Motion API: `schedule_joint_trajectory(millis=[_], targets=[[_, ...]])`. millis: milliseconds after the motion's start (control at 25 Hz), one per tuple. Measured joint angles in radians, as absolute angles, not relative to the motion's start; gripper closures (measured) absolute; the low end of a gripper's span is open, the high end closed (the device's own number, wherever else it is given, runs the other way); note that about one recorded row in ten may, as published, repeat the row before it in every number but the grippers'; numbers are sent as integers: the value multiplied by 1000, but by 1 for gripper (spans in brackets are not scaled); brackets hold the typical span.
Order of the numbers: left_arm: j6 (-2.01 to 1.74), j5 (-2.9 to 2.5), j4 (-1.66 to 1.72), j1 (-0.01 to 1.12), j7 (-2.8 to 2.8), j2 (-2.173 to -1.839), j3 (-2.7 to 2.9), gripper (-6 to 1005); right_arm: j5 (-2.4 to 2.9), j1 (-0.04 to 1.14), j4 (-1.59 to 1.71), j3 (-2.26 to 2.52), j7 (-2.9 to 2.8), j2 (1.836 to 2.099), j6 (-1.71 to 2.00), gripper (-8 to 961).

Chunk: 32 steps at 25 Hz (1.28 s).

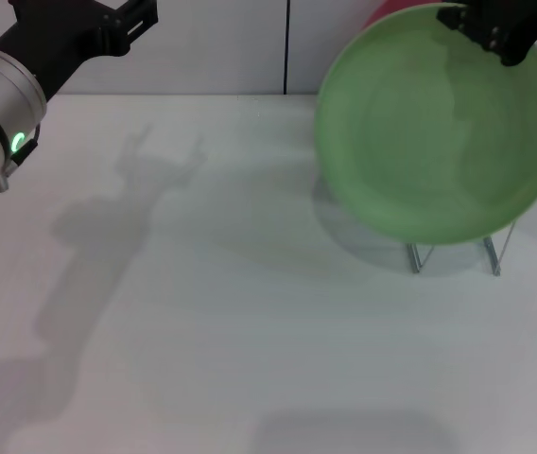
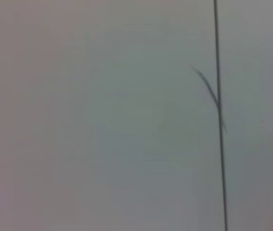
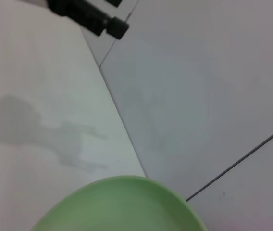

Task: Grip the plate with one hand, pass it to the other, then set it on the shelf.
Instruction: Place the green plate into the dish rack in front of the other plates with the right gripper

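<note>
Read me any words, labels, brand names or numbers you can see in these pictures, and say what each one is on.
No readable text anywhere.
The green plate, held at its top rim by the right gripper over the wire shelf, is plain.
The left gripper, raised at the far left, shows only a green light, no lettering.
The table is unmarked.

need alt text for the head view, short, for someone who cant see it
A light green plate stands nearly upright over a thin wire shelf at the right of a white table, with the right gripper at its top rim. The left gripper hangs raised at the upper left, away from the plate, casting a shadow on the table.
</note>
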<state>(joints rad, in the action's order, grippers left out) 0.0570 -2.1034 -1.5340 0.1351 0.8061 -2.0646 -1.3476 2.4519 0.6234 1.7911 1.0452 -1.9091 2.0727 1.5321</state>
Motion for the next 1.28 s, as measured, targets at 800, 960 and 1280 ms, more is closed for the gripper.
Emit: schedule_joint_trajectory(millis=[800, 960, 1280], targets=[[-440, -2237, -1297, 178, 797, -2064, -1165, 172, 2479, 606, 1914, 1050, -1776, 2078, 1546, 917], [-826, -2269, -1083, 225, 739, -2070, -1059, 172, 2481, 604, 1933, 1055, -1776, 2078, 1546, 917], [-1131, -2283, -751, 302, 358, -2069, -1033, 172, 2479, 583, 1986, 1088, -1776, 2079, 1545, 917]])
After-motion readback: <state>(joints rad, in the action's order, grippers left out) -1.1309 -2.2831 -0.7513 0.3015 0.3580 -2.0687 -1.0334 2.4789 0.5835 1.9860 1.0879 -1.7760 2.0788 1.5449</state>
